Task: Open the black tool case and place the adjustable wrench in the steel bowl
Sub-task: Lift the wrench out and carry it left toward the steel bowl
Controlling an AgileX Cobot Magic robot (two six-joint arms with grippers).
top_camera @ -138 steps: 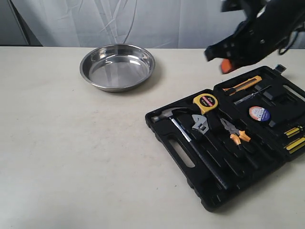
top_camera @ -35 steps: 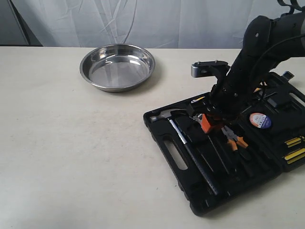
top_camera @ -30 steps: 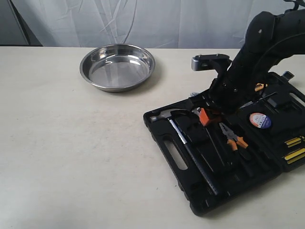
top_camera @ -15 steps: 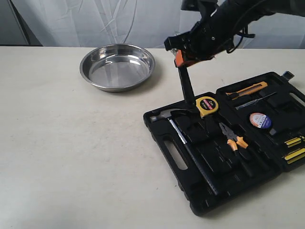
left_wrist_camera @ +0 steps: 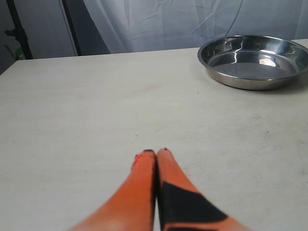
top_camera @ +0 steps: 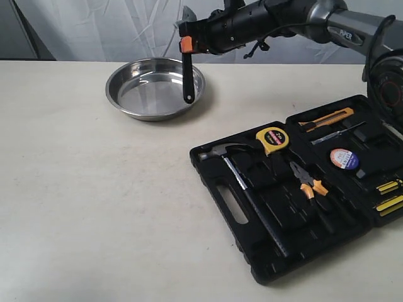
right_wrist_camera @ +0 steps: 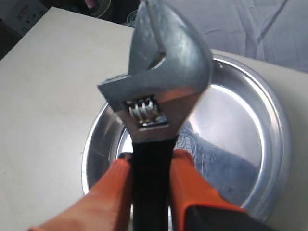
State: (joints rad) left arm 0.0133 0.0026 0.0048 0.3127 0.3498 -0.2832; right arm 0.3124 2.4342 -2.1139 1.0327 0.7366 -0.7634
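One adjustable wrench (top_camera: 188, 78) hangs, pinched near its head by the right end effector (top_camera: 186, 45), so it can drop into the steel bowl (top_camera: 141, 94) just below. The left end effector (left_wrist_camera: 156, 156) is closed, empty. The black tool case (top_camera: 271, 264) lies open, well away.

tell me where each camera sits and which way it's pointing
Exterior view: off the arms, looking across the table at the black tool case and steel bowl; right arm shows.
Left wrist view: low over the table, facing the bowl; shut left claw shows.
Right wrist view: above the bowl, looking down; right claw grips the adjustable wrench.
All three share the bowl.
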